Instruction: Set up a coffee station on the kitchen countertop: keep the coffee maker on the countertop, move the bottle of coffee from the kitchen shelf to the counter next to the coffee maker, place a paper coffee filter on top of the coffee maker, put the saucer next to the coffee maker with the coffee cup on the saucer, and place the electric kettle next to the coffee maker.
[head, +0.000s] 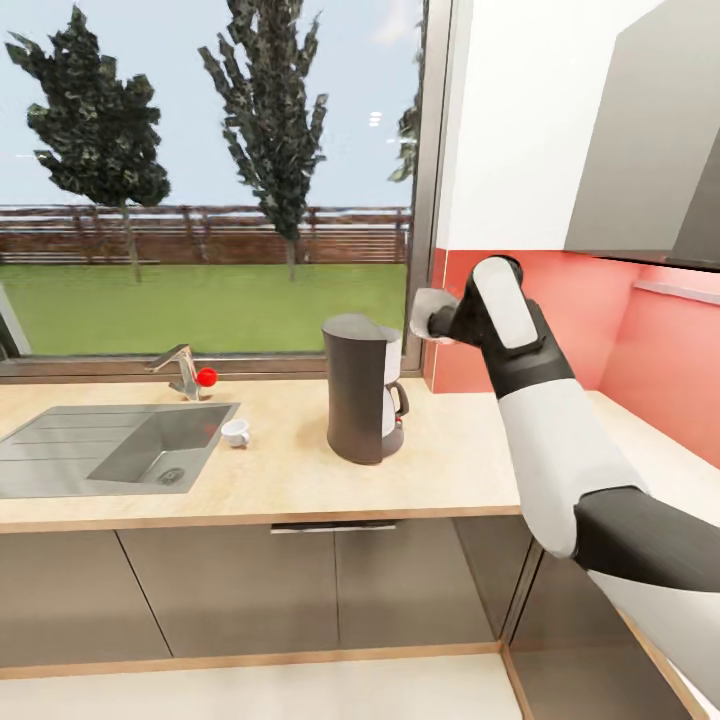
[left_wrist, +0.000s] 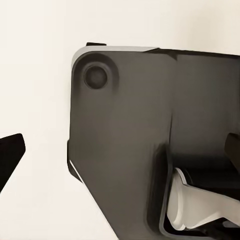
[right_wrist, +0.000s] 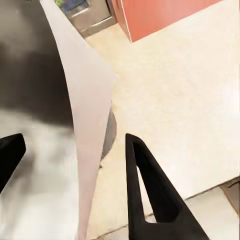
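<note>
Apparently between right hand (right_wrist: 75, 155) fingers, paper coffee filter (right_wrist: 87, 115)

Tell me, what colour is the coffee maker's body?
Charcoal grey with a white front; the coffee maker shows best in the head view.

A home kitchen — sink (head: 150, 440); wood-grain countertop (head: 290, 480); dark cabinets (head: 230, 590) — garden window (head: 210, 170)

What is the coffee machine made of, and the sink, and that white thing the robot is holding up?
The coffee maker looks like matte dark plastic, with an even charcoal body and no shine. The sink looks like brushed steel: grey, soft sheen, ribbed draining board. The paper coffee filter in the right gripper looks like thin white paper, a flat sheet seen nearly edge-on, though a render can't prove it.
</note>
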